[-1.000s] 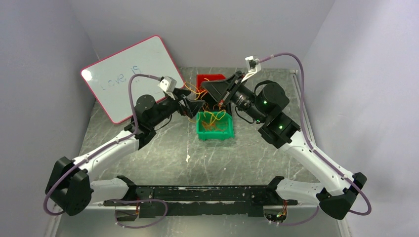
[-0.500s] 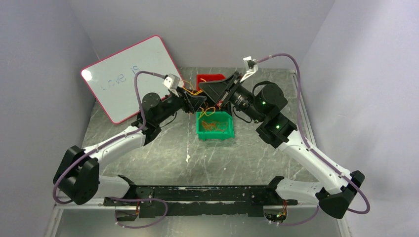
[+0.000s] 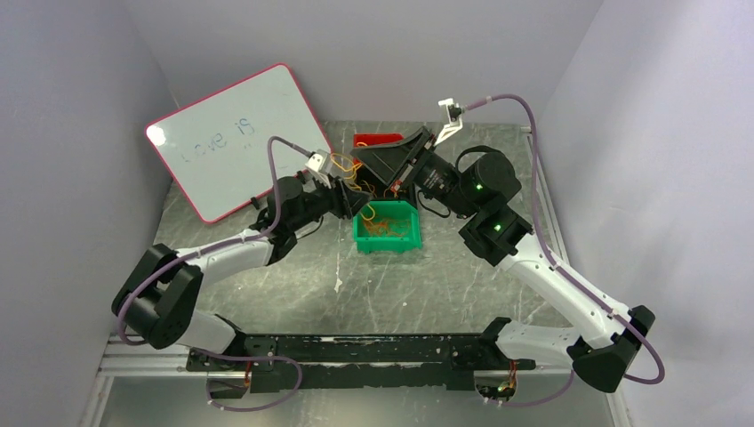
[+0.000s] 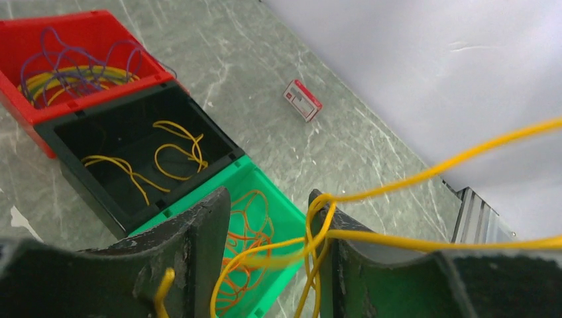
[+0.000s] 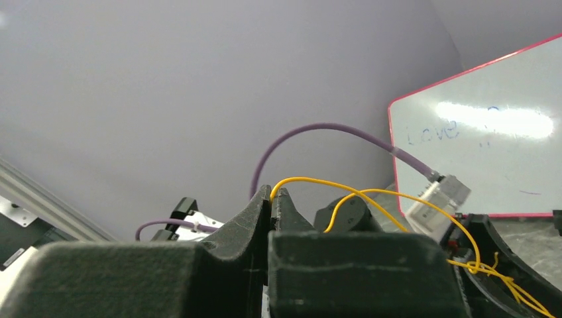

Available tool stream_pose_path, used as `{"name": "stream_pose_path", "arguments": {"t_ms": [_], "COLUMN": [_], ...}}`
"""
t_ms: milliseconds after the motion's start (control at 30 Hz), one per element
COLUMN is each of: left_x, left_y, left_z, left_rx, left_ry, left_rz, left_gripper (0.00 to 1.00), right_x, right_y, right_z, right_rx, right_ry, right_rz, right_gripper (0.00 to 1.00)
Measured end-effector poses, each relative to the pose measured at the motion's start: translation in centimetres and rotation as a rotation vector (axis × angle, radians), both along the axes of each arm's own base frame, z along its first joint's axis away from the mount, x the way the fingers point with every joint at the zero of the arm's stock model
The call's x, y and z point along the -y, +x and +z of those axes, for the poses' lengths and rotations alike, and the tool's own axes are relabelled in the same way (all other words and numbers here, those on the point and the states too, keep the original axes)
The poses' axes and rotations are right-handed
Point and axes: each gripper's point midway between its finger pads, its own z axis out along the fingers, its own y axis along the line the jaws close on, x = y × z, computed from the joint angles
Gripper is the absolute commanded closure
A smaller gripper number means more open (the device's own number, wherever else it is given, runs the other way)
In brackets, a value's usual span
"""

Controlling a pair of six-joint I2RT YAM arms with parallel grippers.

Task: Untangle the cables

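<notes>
Whiteboard (image 3: 233, 133) — leaning, red bin (image 4: 23, 116), black bin (image 4: 93, 195), green bin (image 3: 387, 242)

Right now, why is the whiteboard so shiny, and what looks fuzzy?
Top view: glare makes a white spot on the upper-left corner of the whiteboard. Right wrist view: a bright streak washes out its writing. Left wrist view: the yellow wire close to the lens looks soft, while the red bin beyond is sharp.

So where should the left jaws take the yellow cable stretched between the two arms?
Likely at the bunch where the yellow cable strands cross, lying inside the open left gripper: close sideways across it. From there the strands run straight off toward the right gripper, shut on the far end, so a pinch there should catch them all.
</notes>
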Motion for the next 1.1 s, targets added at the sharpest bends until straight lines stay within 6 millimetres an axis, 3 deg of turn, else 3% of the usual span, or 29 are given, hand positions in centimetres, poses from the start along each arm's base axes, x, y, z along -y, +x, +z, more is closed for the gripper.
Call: {"name": "stream_pose_path", "arguments": {"t_ms": [267, 400, 533, 800, 1100], "left_x": [0.4, 0.1, -0.5, -1.8, -3.4], "left_y": [-0.5, -1.4, -2.5, -4.4, -5.7], "left_z": [-2.9, -4.7, -6.9, -9.2, -8.4], "left_rx": [-0.058, -0.092, -0.136, -0.182, -0.158], "left_ry": [0.025, 0.042, 0.062, 0.076, 0.057], "left_rz": [-0.022, -0.030, -0.031, -0.024, 0.007], "left_gripper": [0.59, 0.73, 0.80, 0.81, 0.79], "right_x": [0.0, 0.2, 0.9, 2.7, 5.9], "right_y": [-0.3, -0.4, -0.6, -0.3, 0.0], "right_z": [0.4, 0.6, 1.9, 3.3, 5.8], "right_rx": [0.003, 0.014, 0.051, 0.106, 0.192], "right_ry": [0.013, 0.012, 0.018, -0.014, -0.042], "right_rz": [0.015, 0.011, -0.015, -0.114, -0.273], "right_gripper": [1.00, 1.00, 1.00, 1.00, 1.00]}}
